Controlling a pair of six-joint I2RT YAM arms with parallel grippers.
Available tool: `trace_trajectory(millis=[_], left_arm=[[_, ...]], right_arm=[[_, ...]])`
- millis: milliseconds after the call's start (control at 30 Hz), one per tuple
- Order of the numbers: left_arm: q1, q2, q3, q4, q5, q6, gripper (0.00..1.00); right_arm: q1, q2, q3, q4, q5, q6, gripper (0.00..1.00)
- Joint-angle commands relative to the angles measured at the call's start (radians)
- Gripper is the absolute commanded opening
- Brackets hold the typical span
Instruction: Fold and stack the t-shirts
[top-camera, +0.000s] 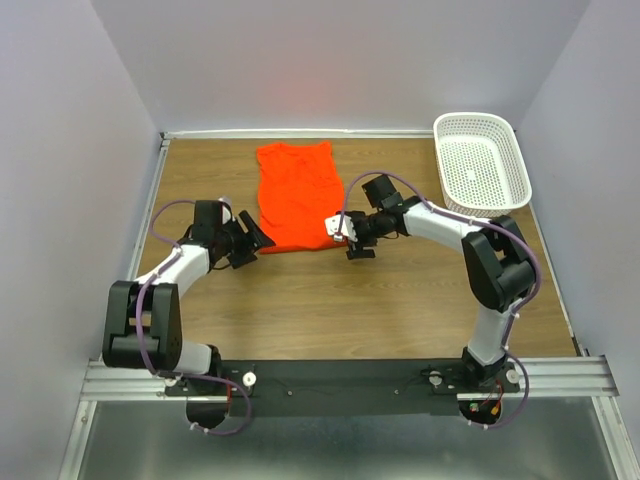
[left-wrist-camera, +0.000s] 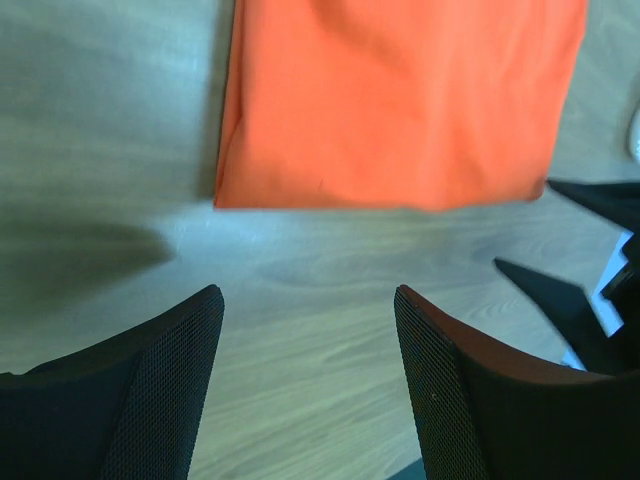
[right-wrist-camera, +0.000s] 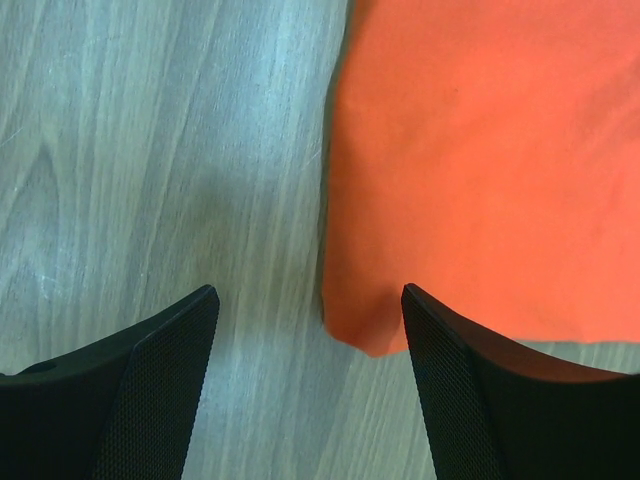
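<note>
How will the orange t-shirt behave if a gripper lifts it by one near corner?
The t-shirt is probably floppy: it lies flat and folded, with faint wrinkles, so a lifted corner would likely drape and the fold may open. It looks thin and light. On the smooth wooden table, a push would likely slide or bunch it.

On the left wrist view the t-shirt (left-wrist-camera: 400, 100) runs off the top edge, and the right pincer (left-wrist-camera: 522, 222) is cut by the right edge. From overhead that pincer covers the t-shirt's near right corner; collar detail is too small to tell.
</note>
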Motion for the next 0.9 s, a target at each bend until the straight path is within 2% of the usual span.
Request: trace_trajectory(millis=[0,300,567,733,867], left_arm=[[-0.001,0.068,0.045,0.078,-0.063,-0.035,0.77],[-0.001,0.134,0.05,0.067,-0.119,-0.049,0.71],[-0.001,0.221,0.081,0.027,-0.128,-0.058,0.7],[-0.016,0.266,0.108,0.024,-0.125,-0.055,0.69],[-0.022,0.286,0.122,0.017,-0.125,-0.046,0.62]], right_arm=[[0.011,0.025,0.006,0.047,0.062,0.019,0.81],[0.011,0.035,-0.009,0.071,0.09,0.007,0.78],[0.017,0.065,0.005,0.076,0.105,0.022,0.65],[0.022,0.083,0.011,0.077,0.131,0.019,0.61],[0.022,0.106,0.038,0.08,0.14,0.036,0.57]])
